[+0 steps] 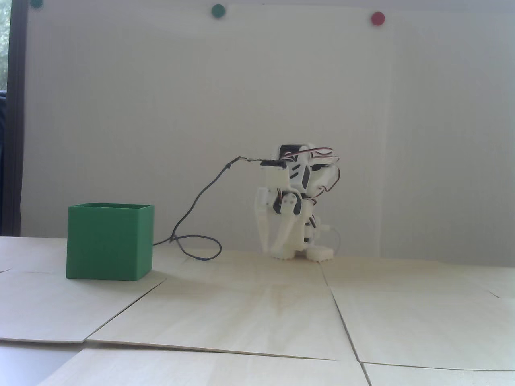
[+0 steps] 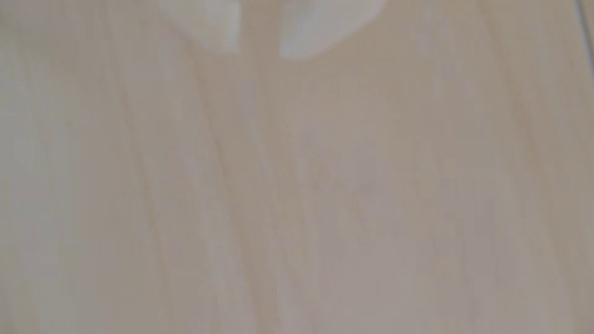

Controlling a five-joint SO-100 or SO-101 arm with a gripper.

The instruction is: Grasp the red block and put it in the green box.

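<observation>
Gripper (image 1: 270, 251) fingers are parted, empty, folded at the table; no small red block is seen; matte green plastic box (image 1: 109, 241) awaits.

The work surface (image 1: 257, 317) consists of pale wood-grain panels laid edge to edge; the seams between panels run toward the tool from the foreground in the fixed view. In the wrist view the same pale surface (image 2: 321, 192) fills the picture below the tool, blurred. A dark cable (image 1: 197, 201) rises to the tool's upper left and forms a loop on the surface to its left. A white wall (image 1: 201, 100) stands behind the tool. Two green dots (image 1: 218, 10) sit high on it, up and left of the tool; a red dot (image 1: 378, 18) sits up and right. A dark vertical frame (image 1: 16, 120) stands far left.
</observation>
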